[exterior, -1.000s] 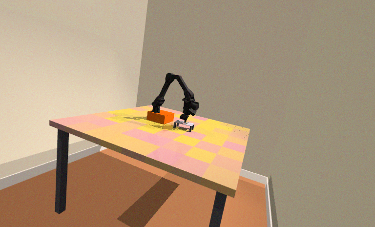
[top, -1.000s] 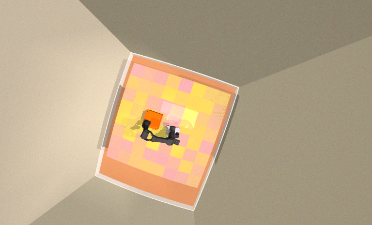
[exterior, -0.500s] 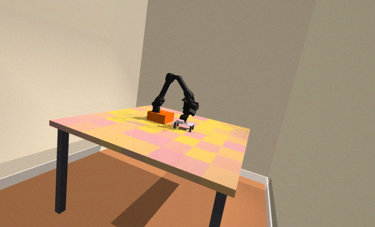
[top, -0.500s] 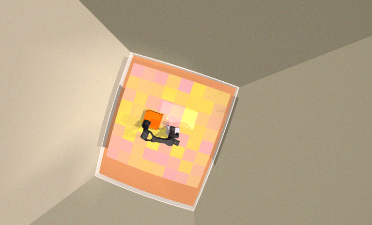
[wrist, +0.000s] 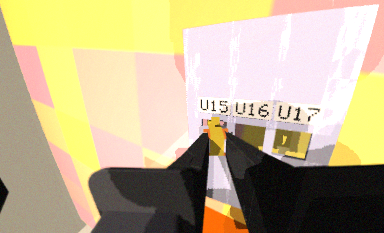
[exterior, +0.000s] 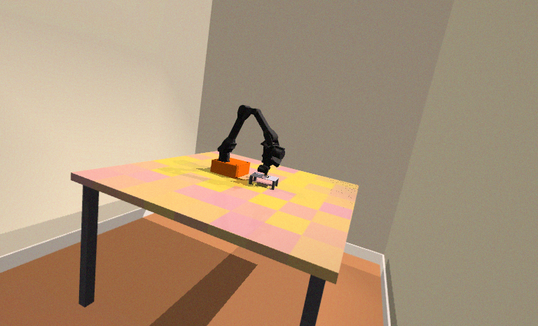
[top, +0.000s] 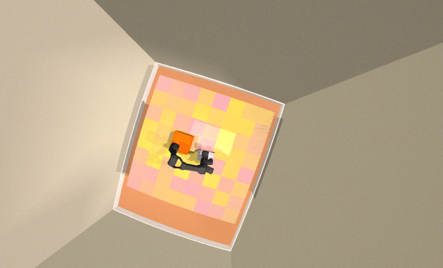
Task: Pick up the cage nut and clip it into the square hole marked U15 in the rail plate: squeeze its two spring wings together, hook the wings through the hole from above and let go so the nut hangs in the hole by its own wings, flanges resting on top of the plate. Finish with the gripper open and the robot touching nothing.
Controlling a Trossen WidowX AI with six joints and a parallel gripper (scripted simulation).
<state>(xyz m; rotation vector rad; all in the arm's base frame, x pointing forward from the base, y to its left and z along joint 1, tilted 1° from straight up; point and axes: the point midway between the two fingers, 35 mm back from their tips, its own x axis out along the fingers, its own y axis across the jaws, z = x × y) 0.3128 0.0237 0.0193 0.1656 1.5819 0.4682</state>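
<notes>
count: one arm (top: 193, 168) (exterior: 235, 128), one gripper (top: 205, 157) (exterior: 263, 170) (wrist: 215, 138), one cage nut (wrist: 217, 143), one rail plate (top: 211, 155) (exterior: 270, 177) (wrist: 260, 58), three labels reading u15, u16 and u17.
holes: the u16 hole (wrist: 251, 136) and u17 hole (wrist: 292, 143) show in the rail plate; the one at u15 is mostly covered by the nut and fingertips.
table: under the rail plate, a patchwork table (top: 195, 200) (exterior: 234, 195) of yellow, pink and peach squares, two dark legs showing in the exterior view.
block: one orange block (top: 183, 142) (exterior: 223, 168) near the rail plate, the arm standing on it.
room: beige and grey-brown walls around, pale skirting, orange-brown floor (top: 176, 221) (exterior: 122, 251) below.
nut direction: in the wrist view its long axis runs up and down the view, crosswise to the rail plate's label row; its tilt i cannot tell.
pincer: pinching the yellow nut between its fingertips.
nut place: at the rail plate's u15 position, just beside that label; whether its wings are through, i cannot tell.
</notes>
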